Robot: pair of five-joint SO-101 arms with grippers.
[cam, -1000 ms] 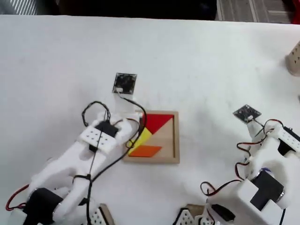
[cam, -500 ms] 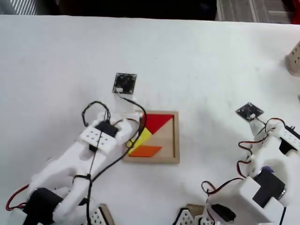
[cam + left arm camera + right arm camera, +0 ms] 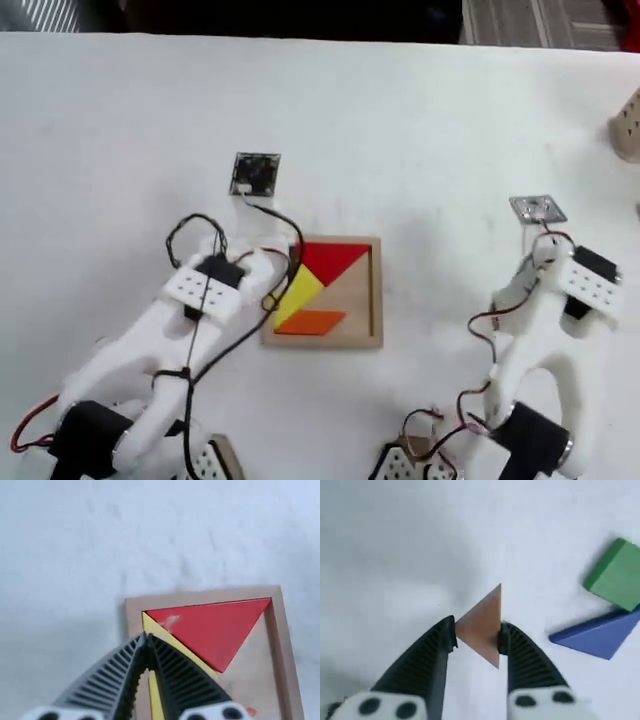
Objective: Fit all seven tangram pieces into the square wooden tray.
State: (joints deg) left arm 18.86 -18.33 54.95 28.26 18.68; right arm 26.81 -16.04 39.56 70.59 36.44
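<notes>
While left claw (image 3: pixel 146 638) sits closed tight over tray (image 3: pixel 200 595) — rt claw (image 3: pixel 477 628) grips brown triangle (image 3: pixel 483 621).

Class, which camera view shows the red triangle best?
The left wrist view: the red triangle shows whole and close in the tray. The high view shows it farther off, a cable at one corner.

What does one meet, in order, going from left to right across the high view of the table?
left arm → square wooden tray → right arm → perforated wooden block at the picture's edge
</notes>
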